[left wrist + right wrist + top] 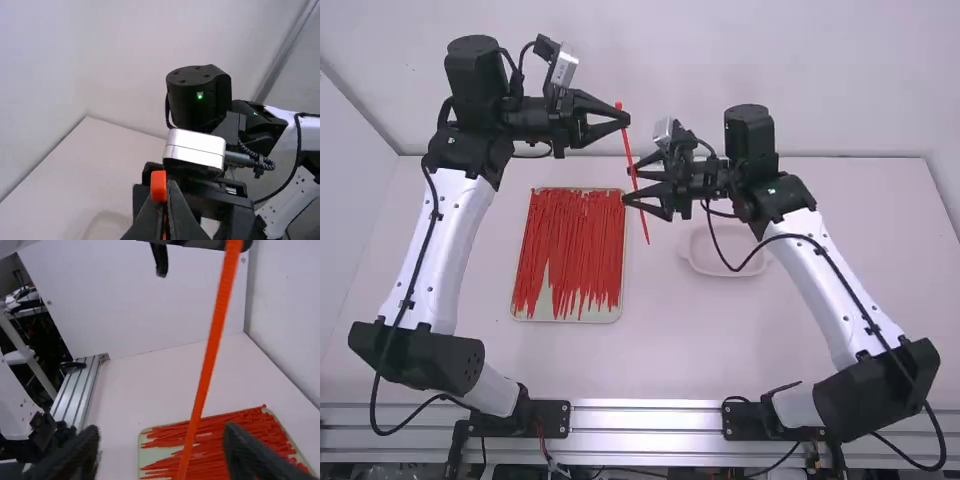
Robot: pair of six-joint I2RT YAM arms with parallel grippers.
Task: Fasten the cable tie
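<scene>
Above the far half of the white table point(720, 340), a red cable tie point(624, 142) is held in the air, nearly upright and slightly tilted, with its head at the top. It is gripped by the left gripper point(620, 118), whose jaws are seen in the left wrist view pressed together on the strap just under the head point(158, 184). Lower down, the strap is flanked by the right gripper point(632, 186), whose jaws are spread wide apart; in the right wrist view the strap point(210, 355) is seen passing between the two fingers point(80, 450) without touching either. Beneath the hanging tail, a flat tray point(517, 312) is set on the table, and a heap of spare ties point(570, 255) is laid along it. A shallow white dish point(705, 262) is placed just right of the tray.
</scene>
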